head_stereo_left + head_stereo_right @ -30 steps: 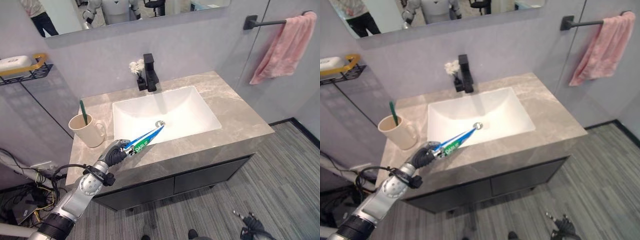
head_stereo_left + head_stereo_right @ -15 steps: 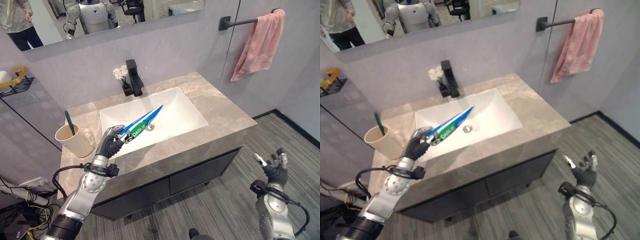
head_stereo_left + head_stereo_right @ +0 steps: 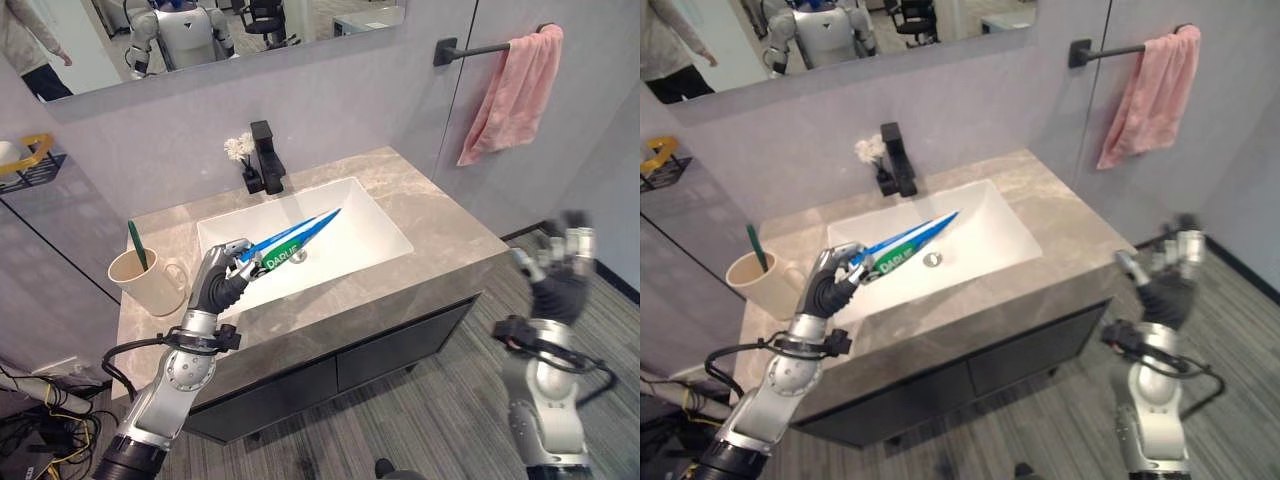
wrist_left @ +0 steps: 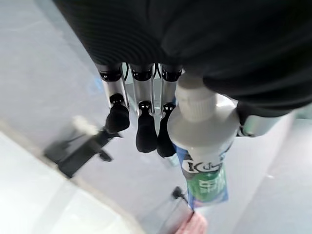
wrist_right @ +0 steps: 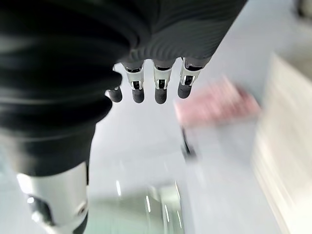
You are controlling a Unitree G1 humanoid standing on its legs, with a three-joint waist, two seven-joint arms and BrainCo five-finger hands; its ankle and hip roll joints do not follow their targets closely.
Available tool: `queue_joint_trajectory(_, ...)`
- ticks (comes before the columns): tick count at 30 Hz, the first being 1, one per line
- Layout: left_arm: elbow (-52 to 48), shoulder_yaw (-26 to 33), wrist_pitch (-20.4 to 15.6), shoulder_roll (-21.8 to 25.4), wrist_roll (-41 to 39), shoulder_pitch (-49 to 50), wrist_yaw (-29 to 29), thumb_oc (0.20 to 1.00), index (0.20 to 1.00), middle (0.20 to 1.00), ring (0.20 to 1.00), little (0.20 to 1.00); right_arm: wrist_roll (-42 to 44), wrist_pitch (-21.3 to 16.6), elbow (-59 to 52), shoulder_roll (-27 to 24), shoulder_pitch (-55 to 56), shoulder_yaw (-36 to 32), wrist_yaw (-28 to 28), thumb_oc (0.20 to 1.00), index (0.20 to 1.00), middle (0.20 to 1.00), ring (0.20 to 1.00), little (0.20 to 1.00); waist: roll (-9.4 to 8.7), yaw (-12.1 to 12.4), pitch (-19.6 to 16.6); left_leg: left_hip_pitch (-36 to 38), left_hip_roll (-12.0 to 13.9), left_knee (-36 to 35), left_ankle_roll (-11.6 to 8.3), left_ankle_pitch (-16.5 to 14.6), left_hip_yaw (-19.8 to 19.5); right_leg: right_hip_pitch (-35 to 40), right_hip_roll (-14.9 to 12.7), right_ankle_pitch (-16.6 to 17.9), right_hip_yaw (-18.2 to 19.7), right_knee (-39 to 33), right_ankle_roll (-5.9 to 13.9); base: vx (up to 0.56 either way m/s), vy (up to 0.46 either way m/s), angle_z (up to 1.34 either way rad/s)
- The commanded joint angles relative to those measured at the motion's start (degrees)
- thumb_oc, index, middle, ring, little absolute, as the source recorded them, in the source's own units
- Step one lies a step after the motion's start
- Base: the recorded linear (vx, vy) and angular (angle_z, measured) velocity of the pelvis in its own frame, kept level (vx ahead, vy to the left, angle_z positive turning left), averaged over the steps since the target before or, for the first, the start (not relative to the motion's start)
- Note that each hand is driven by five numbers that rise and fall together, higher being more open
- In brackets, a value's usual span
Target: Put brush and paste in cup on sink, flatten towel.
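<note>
My left hand (image 3: 218, 285) is shut on a blue, green and white toothpaste tube (image 3: 295, 240), held above the counter's front left with its flat end out over the white basin (image 3: 365, 225); the left wrist view has the tube (image 4: 204, 165) clamped beside my fingers (image 4: 141, 131). A beige cup (image 3: 135, 280) stands on the counter left of that hand, a green toothbrush (image 3: 133, 243) upright in it. A pink towel (image 3: 510, 90) hangs bunched on a black wall bar at the upper right. My right hand (image 3: 560, 285) is raised off the counter's front right corner, open and empty.
A black faucet (image 3: 265, 155) and small white flowers (image 3: 238, 148) stand behind the basin. A wire shelf with a yellow rim (image 3: 25, 160) juts from the wall at far left. A mirror (image 3: 250, 30) runs above. Grey plank floor (image 3: 440, 400) lies before the cabinet.
My right hand has risen from below the counter top to well above it. The left hand has swung the tube's far end a little to the right, over the basin.
</note>
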Motion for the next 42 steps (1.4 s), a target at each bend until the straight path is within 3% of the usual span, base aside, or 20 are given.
queue_joint_trajectory(1,-2.7,1.0,-4.4,3.9,1.1,-6.0,1.6,0.200,0.200,0.200,0.200,0.200,5.0,-1.7,-0.5,-0.6,-3.0,-2.1,5.0,1.000,1.000,1.000,1.000,1.000,-3.31,0.6,-0.4,3.0,-1.1,1.1,0.55,-9.1,-3.6,2.0,-2.3,-6.6,-4.0,1.7,1.67,-0.03,-0.019,0.05)
queue_joint_trajectory(13,-5.5,-1.3,-4.2,5.1,3.8,-9.3,2.2,0.200,0.200,0.200,0.200,0.200,16.7,1.8,4.4,-0.4,-4.5,6.1,9.9,1.000,1.000,1.000,1.000,1.000,-4.19,1.9,-0.7,2.0,-1.2,0.9,0.02,-8.3,-4.6,2.1,-2.6,-6.6,-6.1,1.7,1.74,-0.01,-0.007,0.07)
queue_joint_trajectory(25,-5.6,-5.3,-3.2,6.6,5.5,-13.0,1.7,0.200,0.200,0.200,0.200,0.200,31.5,8.0,11.4,-0.3,-9.1,17.9,15.3,1.000,1.000,1.000,1.000,1.000,-4.77,3.6,-0.5,1.8,-1.1,0.9,-0.44,-7.7,-5.5,2.3,-2.6,-6.7,-7.4,2.0,1.60,-0.01,-0.010,0.07)
queue_joint_trajectory(29,-5.3,-8.7,-2.9,7.8,6.7,-15.8,1.4,0.200,0.200,0.200,0.200,0.200,36.7,12.0,14.1,-0.6,-13.7,26.0,18.0,1.000,1.000,1.000,1.000,1.000,-4.94,4.4,-0.5,2.0,-0.9,0.8,-0.66,-8.0,-5.5,2.8,-2.6,-7.0,-7.5,1.9,1.59,-0.01,-0.002,0.00)
queue_joint_trajectory(34,-5.5,-11.4,-2.7,8.7,8.0,-18.6,1.9,0.200,0.200,0.200,0.200,0.200,39.0,12.7,16.0,1.3,-17.7,30.8,20.1,1.000,1.000,1.000,1.000,1.000,-4.99,5.0,-0.2,1.7,-0.8,0.8,-0.80,-7.8,-5.7,2.7,-2.7,-7.0,-7.7,1.9,1.60,0.02,-0.005,0.01)
queue_joint_trajectory(42,-5.4,-12.8,-3.0,8.3,7.6,-19.7,2.2,0.200,0.200,0.200,0.200,0.200,42.3,10.9,14.9,3.4,-19.4,32.5,23.0,1.000,1.000,1.000,1.000,1.000,-4.92,5.5,-0.1,1.3,-1.0,1.0,-0.52,-7.5,-5.9,2.0,-2.8,-6.6,-7.5,2.1,1.72,0.00,0.000,0.00)
